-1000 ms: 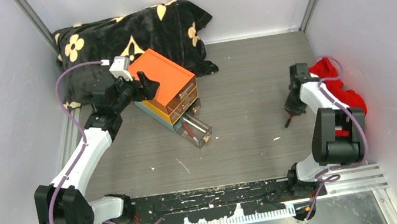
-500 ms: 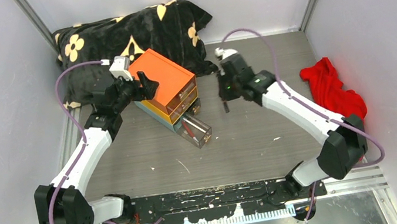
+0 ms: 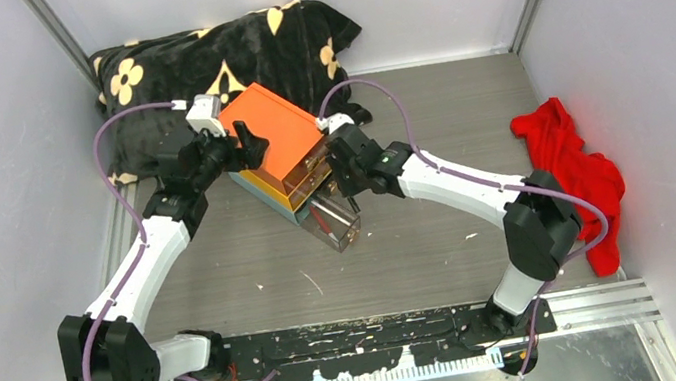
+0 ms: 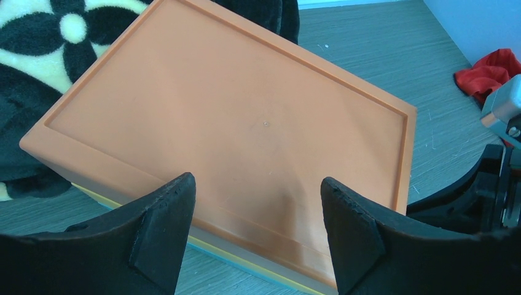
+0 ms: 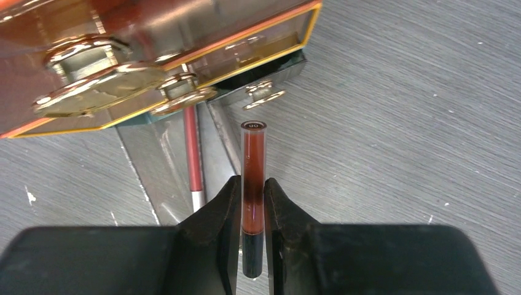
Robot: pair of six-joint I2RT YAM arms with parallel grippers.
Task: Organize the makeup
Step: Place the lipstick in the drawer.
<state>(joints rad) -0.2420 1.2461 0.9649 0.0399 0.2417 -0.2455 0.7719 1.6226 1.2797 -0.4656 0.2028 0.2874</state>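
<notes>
Narrowly, right tool (image 5: 252, 184) pinches dark tube (image 5: 253, 153) (left tool (image 4: 257, 185) agape).

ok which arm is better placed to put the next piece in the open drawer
Right. The right tool is shut on a slim dark red tube right at the open clear drawer, where a red pencil lies. The left tool is open and empty, on the other side of the orange box.

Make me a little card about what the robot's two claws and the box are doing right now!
Left claw: open, over the orange box's edge
Right claw: shut on a slim dark red tube, above the clear drawer
Clear drawer: bottom one, pulled out, a red pencil inside
Red cloth: off to the right, away from both claws
</notes>
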